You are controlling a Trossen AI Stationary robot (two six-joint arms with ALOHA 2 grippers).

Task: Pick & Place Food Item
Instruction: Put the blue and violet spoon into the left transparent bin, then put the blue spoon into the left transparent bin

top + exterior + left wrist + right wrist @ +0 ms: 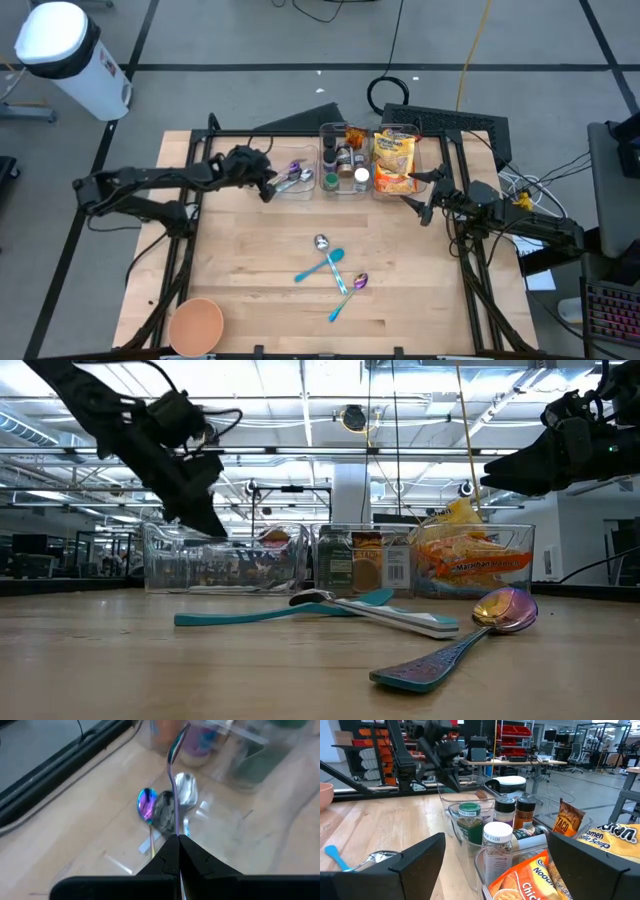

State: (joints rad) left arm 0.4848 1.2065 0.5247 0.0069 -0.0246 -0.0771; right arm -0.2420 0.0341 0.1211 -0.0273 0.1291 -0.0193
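Observation:
My left gripper (pixel 268 183) is at the left clear bin (pixel 295 180), shut on a thin iridescent spoon (pixel 173 780). Three more spoons, one iridescent (pixel 146 803), one dark and one silver (pixel 185 788), lie on the bin's floor below it. My right gripper (pixel 420 196) is open and empty, hovering by the right bin, which holds yellow food packets (pixel 394 160). In the right wrist view its fingers stand wide apart (pixel 495 870), with spice jars (pixel 492 837) and a chicken soup packet (pixel 520 880) ahead of them. My left gripper pinches the spoon's thin handle (pixel 176 827) between its two fingertips, at the handle's near end. It comes from the table's left, slanting down, in line with the handle. The spoon sticks out past the fingertips over the spoons in the bin; whether its far end (pixel 183 732) touches the bin I cannot tell.
Three spoons lie mid-table: a teal-handled one (pixel 322 265), a silver one (pixel 322 243) and an iridescent one (pixel 352 288). A pink bowl (pixel 195 325) sits at the near left. The middle bin (pixel 345 165) holds spice jars. Bare wood lies between the arms.

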